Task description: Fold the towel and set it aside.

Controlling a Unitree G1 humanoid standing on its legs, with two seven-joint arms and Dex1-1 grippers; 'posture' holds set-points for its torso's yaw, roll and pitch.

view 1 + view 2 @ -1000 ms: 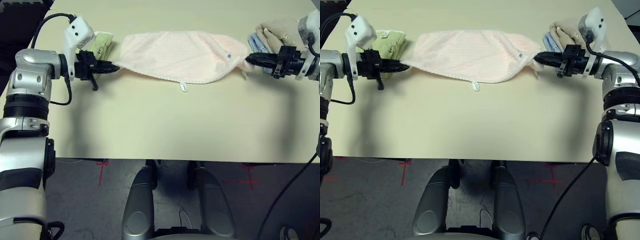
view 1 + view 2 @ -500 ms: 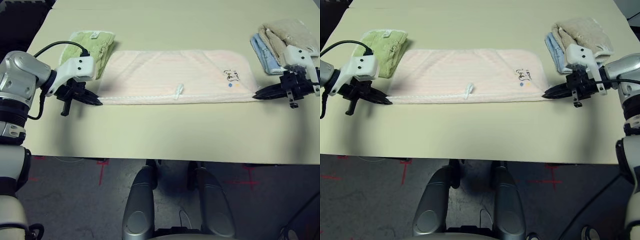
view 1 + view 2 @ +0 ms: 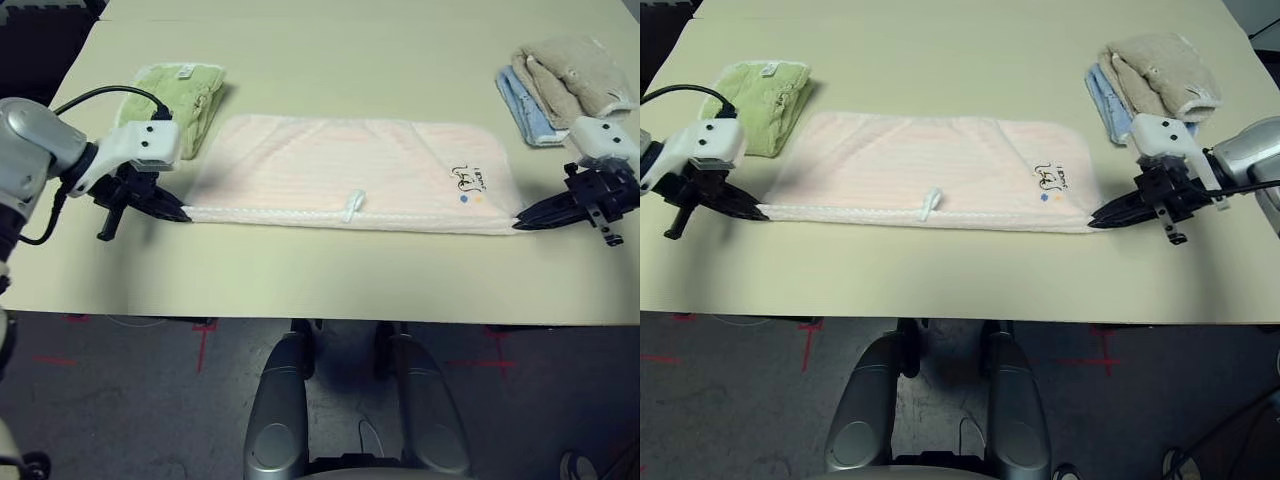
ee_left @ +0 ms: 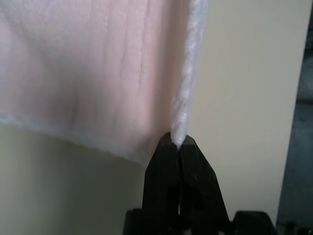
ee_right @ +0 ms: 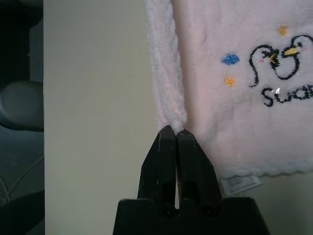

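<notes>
While the pale pink towel [image 3: 345, 172] lies folded in half into a long strip across the middle of the table [image 3: 330, 270], each arm reaches in from its own side and holds one end of the strip's near edge. The left gripper [image 3: 178, 213] sits low over the tabletop at the near-left corner, its black fingers [image 4: 168, 166] pressed together on the white stitched edging, with the silver forearm angled inward from the table's left edge and a black cable looping over it. The right gripper [image 3: 522, 222] mirrors it at the near-right corner, its fingers [image 5: 176, 156] likewise pinched shut on the doubled fluffy edge, pointing inward along the strip. Between the two grippers the near edge runs nearly straight and flat on the table, with a small white loop [image 3: 351, 203] lying across it about midway. An embroidered motif [image 3: 469, 181] with dark lettering and small blue and yellow dots shows near the towel's right end, and a small white tag [image 5: 239, 182] peeks from under that end. A light green folded towel [image 3: 176, 90] rests just beyond the left end, and a beige towel [image 3: 575, 72] stacked on a blue towel [image 3: 520, 95] rests beyond the right end.
</notes>
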